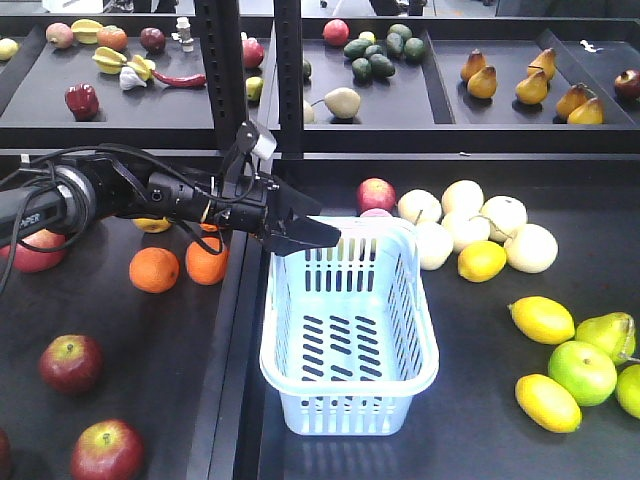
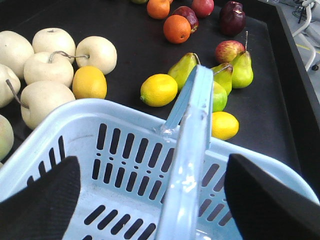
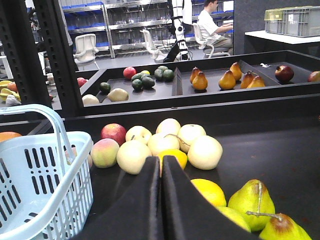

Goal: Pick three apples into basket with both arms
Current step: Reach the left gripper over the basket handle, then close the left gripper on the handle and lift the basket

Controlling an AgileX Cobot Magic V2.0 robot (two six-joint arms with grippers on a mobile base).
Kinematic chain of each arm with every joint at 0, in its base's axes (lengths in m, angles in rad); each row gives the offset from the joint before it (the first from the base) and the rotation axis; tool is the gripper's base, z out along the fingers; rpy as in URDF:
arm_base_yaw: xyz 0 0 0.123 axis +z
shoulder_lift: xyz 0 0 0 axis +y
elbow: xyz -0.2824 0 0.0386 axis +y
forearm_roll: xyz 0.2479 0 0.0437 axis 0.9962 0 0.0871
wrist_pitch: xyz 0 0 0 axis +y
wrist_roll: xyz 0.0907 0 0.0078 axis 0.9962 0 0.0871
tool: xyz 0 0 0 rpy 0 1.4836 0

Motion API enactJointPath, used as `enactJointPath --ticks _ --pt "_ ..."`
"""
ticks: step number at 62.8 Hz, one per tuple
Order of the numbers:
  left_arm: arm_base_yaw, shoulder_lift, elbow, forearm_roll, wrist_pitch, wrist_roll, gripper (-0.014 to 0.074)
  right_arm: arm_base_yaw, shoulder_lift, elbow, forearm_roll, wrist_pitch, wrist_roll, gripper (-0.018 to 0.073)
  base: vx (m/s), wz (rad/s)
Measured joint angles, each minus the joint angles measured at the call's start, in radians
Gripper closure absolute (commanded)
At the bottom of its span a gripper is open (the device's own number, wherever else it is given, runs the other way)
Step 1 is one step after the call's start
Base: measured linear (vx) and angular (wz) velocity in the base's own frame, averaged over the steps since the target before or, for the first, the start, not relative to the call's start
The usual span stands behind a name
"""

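Note:
The pale blue basket (image 1: 350,385) stands in the middle with nothing in it. Dark red apples lie on the left tray: one (image 1: 70,362) beside the basket, one (image 1: 105,450) at the front, and one (image 1: 35,250) partly behind my left arm. My left gripper (image 1: 310,232) hovers over the basket's far left corner. In the left wrist view this gripper (image 2: 152,200) is open, and the basket's handle (image 2: 192,125) rises between its spread fingers (image 2: 45,200) without touching them. My right gripper (image 3: 161,162) is shut and empty, low to the right of the basket (image 3: 40,175).
Two oranges (image 1: 155,268) lie under my left arm. Pale round fruits (image 1: 470,215), lemons (image 1: 540,318) and green pears (image 1: 605,335) fill the right tray, with a red apple (image 1: 376,193) behind the basket. Shelf posts (image 1: 290,70) and upper trays stand behind.

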Motion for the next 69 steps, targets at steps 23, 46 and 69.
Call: enactJointPath --ticks 23,46,69 --pt "0.000 0.021 0.000 0.000 0.014 -0.003 0.0100 0.000 0.000 0.000 0.000 0.000 0.000 0.0564 0.00 0.00" --pt "0.000 0.021 0.000 0.000 0.000 -0.064 0.0605 0.000 0.000 0.000 0.000 0.000 0.000 0.0564 0.00 0.00" --pt "-0.002 -0.031 0.000 0.000 -0.146 -0.139 0.0604 0.000 0.000 0.000 0.000 0.000 0.000 0.0564 0.00 0.00"
